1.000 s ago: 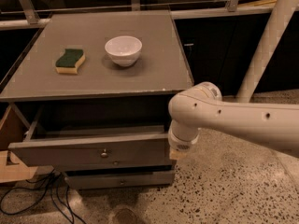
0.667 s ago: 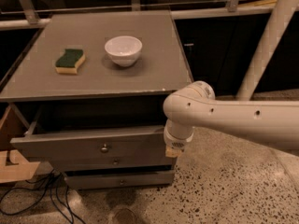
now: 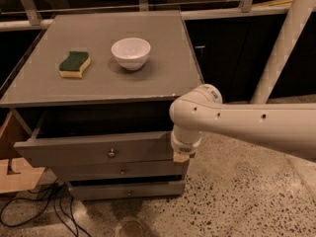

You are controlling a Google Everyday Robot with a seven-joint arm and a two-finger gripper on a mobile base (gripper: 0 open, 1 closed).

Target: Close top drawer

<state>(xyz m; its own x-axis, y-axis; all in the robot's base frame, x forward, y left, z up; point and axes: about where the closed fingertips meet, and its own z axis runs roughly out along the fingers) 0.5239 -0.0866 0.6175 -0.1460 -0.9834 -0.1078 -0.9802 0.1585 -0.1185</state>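
The top drawer (image 3: 74,151) of a grey wooden cabinet stands pulled out. Its weathered front panel has a small round metal knob (image 3: 112,153) at the centre, and the dark inside shows above it. My gripper (image 3: 180,155) is at the end of the white arm, which comes in from the right. It sits against the right end of the drawer front. The wrist housing covers the fingers.
On the cabinet top (image 3: 163,58) lie a green and yellow sponge (image 3: 74,64) and a white bowl (image 3: 131,53). Two lower drawers (image 3: 121,172) sit under the top one. A cardboard box (image 3: 12,174) and black cables (image 3: 44,206) are at the left on the speckled floor. A white pole (image 3: 289,38) leans at the right.
My arm has moved left, and the wrist has come to the drawer front's right end. The drawer front appears slightly further in than before.
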